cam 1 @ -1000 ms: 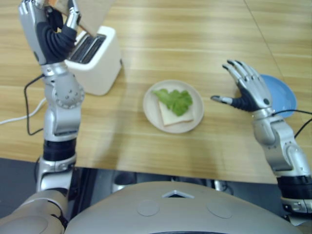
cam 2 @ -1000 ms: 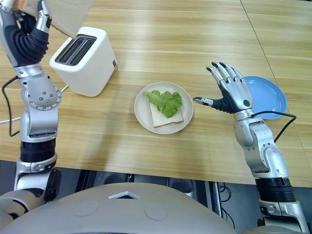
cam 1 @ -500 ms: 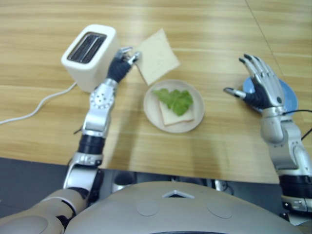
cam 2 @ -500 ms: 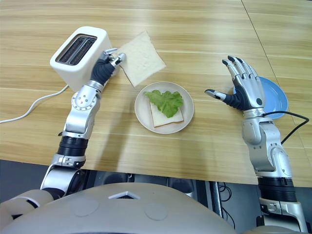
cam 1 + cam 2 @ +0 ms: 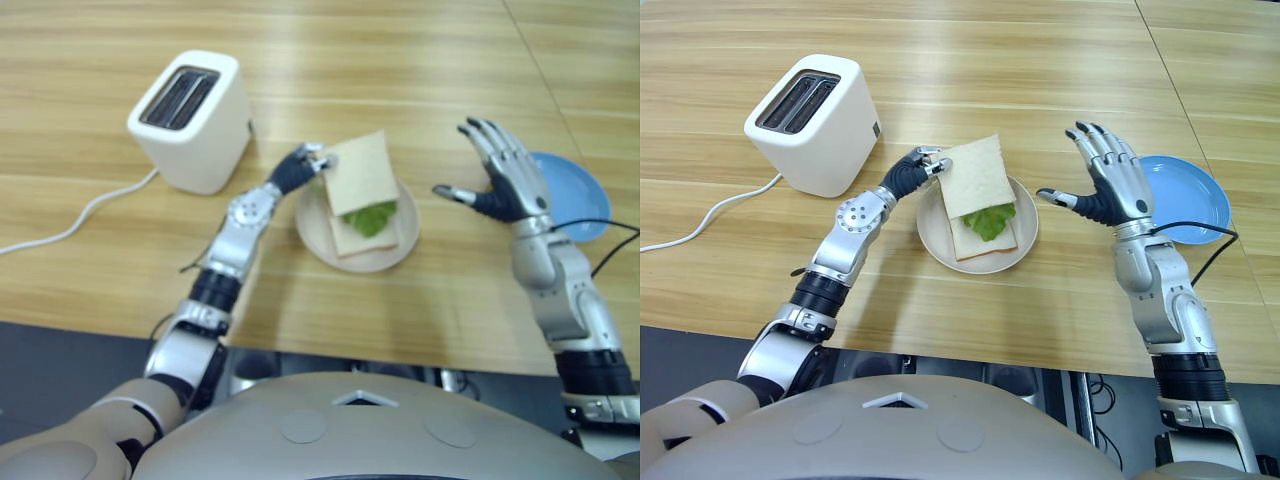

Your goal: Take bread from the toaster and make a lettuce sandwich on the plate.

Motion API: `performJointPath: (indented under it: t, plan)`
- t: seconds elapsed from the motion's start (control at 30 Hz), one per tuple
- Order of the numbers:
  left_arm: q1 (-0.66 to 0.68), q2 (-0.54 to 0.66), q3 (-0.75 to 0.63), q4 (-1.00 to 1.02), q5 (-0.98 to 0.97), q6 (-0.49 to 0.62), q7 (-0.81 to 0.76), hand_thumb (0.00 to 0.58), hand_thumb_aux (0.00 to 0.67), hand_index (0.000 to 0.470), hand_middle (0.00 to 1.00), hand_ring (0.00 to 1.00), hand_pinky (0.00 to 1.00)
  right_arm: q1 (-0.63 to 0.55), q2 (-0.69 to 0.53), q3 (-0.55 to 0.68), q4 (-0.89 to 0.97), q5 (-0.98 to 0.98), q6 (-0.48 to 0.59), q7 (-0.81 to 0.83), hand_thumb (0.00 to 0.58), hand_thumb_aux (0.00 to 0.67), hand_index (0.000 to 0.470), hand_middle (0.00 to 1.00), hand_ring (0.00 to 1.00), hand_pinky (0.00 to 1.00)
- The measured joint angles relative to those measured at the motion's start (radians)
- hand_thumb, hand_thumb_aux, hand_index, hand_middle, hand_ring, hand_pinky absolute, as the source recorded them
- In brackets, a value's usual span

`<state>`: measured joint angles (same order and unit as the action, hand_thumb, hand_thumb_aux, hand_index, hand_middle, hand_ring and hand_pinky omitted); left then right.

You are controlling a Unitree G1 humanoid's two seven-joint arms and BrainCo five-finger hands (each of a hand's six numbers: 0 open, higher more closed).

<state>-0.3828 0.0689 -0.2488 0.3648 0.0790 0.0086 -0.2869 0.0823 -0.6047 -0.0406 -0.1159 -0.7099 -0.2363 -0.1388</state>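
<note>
My left hand (image 5: 908,172) is shut on the left edge of a slice of white bread (image 5: 972,175), holding it tilted just above the beige plate (image 5: 930,232). On that plate lies another bread slice (image 5: 980,241) with green lettuce (image 5: 990,217) on it, half covered by the held slice. The white toaster (image 5: 816,122) stands at the back left with its two slots looking empty. My right hand (image 5: 1106,185) hovers open to the right of the plate, palm toward it, holding nothing.
A blue plate (image 5: 1188,196) lies on the wooden table just behind my right hand. The toaster's white cord (image 5: 702,211) trails off to the left edge. A black cable (image 5: 1211,245) runs by my right forearm.
My left hand has carried the bread slice from high beside the toaster down and right to just over the lettuce on the plate. My right hand drifted slightly left.
</note>
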Motion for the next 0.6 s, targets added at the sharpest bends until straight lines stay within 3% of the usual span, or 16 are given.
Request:
performJointPath:
  t: [0.27,0.6]
  plan:
    - [0.001,0.003,-0.043,0.097,0.036,-0.001,-0.055,0.580,0.670,0.460,1.00,1.00,1.00,-0.016,-0.016,0.060,0.000,-0.060,-0.011,0.017,0.000,0.000,0.000,0.00,0.00,0.00]
    - [-0.007,0.014,-0.054,0.176,0.059,-0.024,-0.069,0.580,0.670,0.460,1.00,1.00,1.00,-0.043,-0.067,0.242,0.007,-0.229,-0.071,0.059,0.000,0.000,0.000,0.00,0.00,0.00]
